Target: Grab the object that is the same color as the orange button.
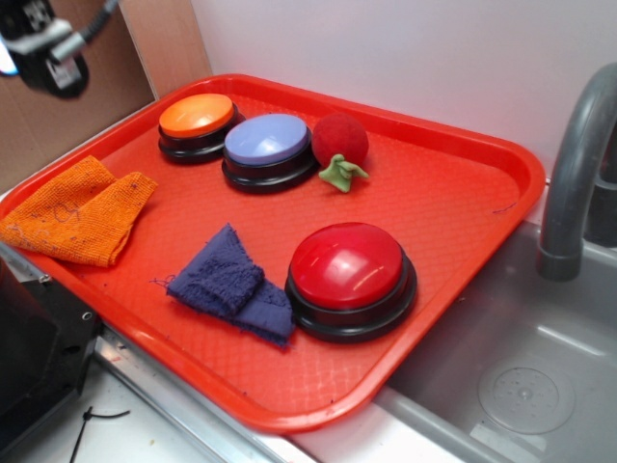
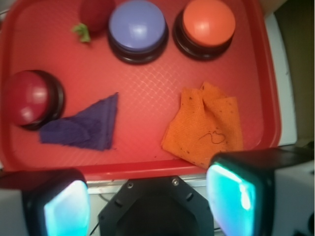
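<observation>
Kitchen-style test setup: a steel sink (image 1: 521, 386) with a grey faucet (image 1: 571, 183) sits just right of a red tray (image 1: 463, 222).

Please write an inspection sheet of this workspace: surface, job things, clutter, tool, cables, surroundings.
Surface: red plastic tray on a counter.
Job's things: folded orange knitted cloth, just inside the tray's edge; round orange push button at the far rim.
Clutter: lavender button, red button, dark blue knitted cloth, red toy strawberry.
Tool: tool open, holding nothing.
Cables: black cable tie on the counter.
Surroundings: metal sink, grey faucet.
</observation>
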Tool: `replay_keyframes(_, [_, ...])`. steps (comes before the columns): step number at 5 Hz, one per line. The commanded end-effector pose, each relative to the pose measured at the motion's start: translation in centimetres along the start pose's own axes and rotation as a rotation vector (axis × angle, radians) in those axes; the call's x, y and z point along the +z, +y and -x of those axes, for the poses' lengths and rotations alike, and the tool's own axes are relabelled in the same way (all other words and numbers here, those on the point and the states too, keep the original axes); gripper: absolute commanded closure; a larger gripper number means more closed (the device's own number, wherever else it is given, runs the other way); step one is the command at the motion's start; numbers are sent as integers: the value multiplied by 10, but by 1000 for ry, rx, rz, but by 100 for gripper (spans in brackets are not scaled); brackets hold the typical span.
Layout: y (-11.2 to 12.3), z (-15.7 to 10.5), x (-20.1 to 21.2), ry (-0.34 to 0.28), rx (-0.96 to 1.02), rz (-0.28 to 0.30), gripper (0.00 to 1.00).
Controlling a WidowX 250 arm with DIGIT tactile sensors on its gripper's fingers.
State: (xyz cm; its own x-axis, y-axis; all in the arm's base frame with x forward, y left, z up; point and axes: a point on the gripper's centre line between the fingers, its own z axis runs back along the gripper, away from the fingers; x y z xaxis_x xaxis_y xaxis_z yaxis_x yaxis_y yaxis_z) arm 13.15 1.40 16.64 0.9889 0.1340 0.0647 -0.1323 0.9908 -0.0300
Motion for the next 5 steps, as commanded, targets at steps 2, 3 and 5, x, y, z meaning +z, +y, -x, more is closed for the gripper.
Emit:
replay_keyframes(2, [53, -7, -67, 67, 189, -147, 0])
replay_keyframes(3, [68, -1, -77, 89, 259, -207, 0])
replay_keyframes(5, [81, -3, -109, 165, 352, -277, 0])
